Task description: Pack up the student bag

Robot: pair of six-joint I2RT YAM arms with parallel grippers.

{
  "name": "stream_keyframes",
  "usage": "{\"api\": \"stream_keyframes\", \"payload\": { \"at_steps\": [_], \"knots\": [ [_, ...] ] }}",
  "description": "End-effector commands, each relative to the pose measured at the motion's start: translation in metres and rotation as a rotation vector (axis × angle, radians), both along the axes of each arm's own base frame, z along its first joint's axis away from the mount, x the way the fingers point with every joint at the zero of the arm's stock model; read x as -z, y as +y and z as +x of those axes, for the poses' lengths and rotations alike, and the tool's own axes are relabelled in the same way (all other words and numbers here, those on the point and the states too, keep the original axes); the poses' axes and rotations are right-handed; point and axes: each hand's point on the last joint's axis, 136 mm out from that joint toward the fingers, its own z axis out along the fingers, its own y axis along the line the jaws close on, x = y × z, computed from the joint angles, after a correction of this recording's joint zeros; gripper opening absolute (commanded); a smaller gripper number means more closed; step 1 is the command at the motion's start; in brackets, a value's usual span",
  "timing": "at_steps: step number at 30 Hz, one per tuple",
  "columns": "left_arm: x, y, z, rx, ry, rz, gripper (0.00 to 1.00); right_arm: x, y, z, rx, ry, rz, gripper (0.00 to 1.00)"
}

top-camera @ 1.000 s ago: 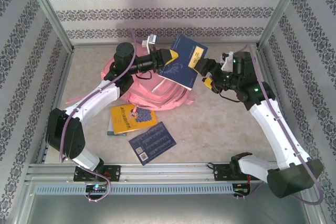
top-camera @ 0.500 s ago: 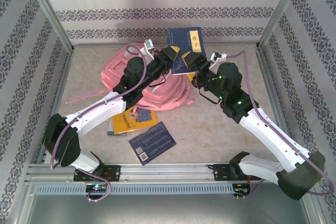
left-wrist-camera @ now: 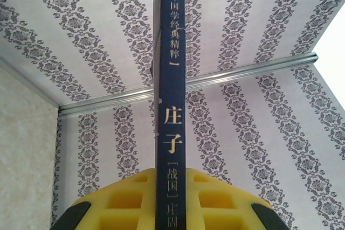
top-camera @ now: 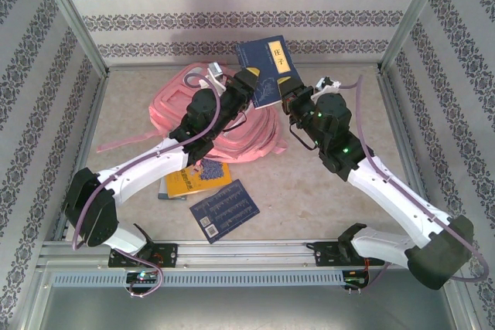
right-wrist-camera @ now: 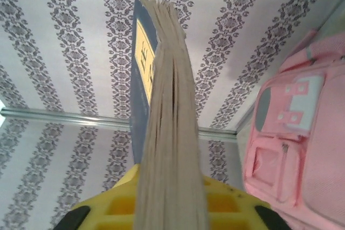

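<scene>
right wrist | navy book (right-wrist-camera: 168, 133), fanned pages | pink fabric student bag (right-wrist-camera: 302, 154)

Pink student bag (top-camera: 251, 141) lies crumpled on the far half of the table (top-camera: 325, 191)

Enclosure walls (top-camera: 232, 5): white paper with dark floral bands on the far, left and right sides. Aluminium posts (top-camera: 76, 21) stand at the far corners. Table (top-camera: 309, 199): beige, mottled, matte surface. A slotted aluminium rail (top-camera: 247, 253) runs along its near edge. Lighting even, shadows soft.
</scene>
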Motion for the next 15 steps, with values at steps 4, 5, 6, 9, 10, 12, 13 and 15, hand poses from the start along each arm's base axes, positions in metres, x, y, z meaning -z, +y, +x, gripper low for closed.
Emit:
{"api": "stream_keyframes", "payload": {
  "at_steps": [4,5,6,9,10,12,13,15],
  "knots": [
    [0.020,0.008,-0.010,0.117,0.067,0.233,0.52,0.010,-0.049,-0.009,0.062,0.035,-0.194,0.00],
    [0.030,0.011,-0.010,0.150,0.076,0.299,0.57,0.019,-0.059,-0.013,0.062,0.061,-0.226,0.00],
    [0.041,0.014,-0.012,0.171,0.096,0.369,0.61,0.029,-0.066,-0.017,0.056,0.091,-0.257,0.00],
    [0.083,0.025,-0.018,0.256,0.177,0.716,0.67,0.060,-0.084,-0.032,0.013,0.176,-0.342,0.00],
    [0.092,0.031,-0.019,0.279,0.194,0.850,0.68,0.069,-0.088,-0.038,-0.002,0.197,-0.364,0.00],
    [0.111,0.036,-0.017,0.363,0.221,1.012,0.68,0.085,-0.094,-0.051,-0.031,0.230,-0.419,0.00],
    [0.121,0.037,-0.016,0.417,0.230,1.068,0.68,0.093,-0.096,-0.056,-0.045,0.252,-0.446,0.00],
    [0.140,0.038,-0.011,0.493,0.259,1.133,0.67,0.106,-0.098,-0.067,-0.085,0.292,-0.497,0.00]
  ]
}}
